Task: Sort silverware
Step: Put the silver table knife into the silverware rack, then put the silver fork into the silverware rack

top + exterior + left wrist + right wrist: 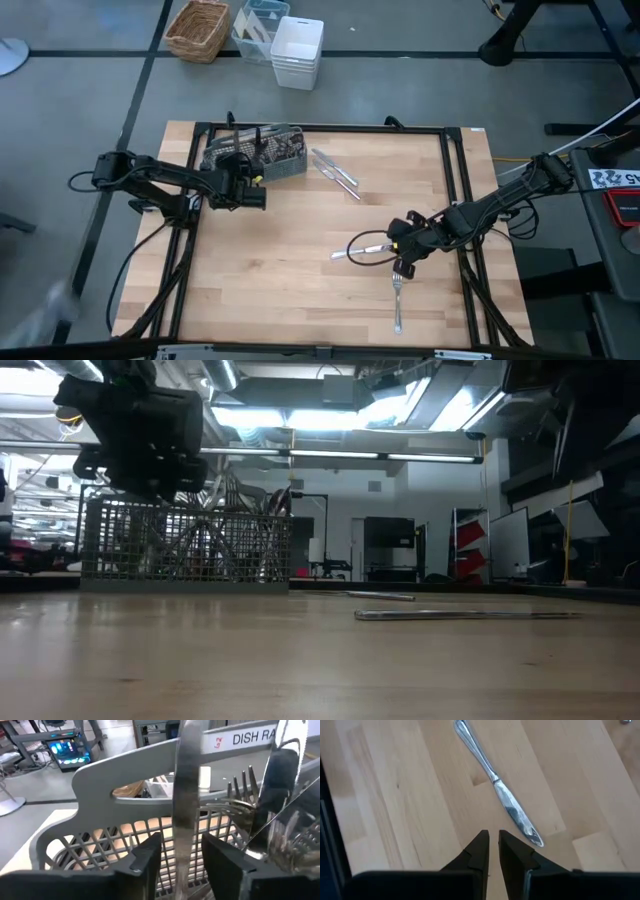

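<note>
Knife upright between parted left gripper fingers, above caddy; right gripper nearly closed, empty.

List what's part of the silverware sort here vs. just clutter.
In the job: knife under right pincer; fork; two pieces by caddy; piece between left pincer fingers.
Clutter: wicker basket, white bins.

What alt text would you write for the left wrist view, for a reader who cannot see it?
A shiny flat metal utensil handle stands upright between the open fingers of the left pincer, above the grey mesh plastic caddy. Silver forks already stand inside the caddy.
</note>
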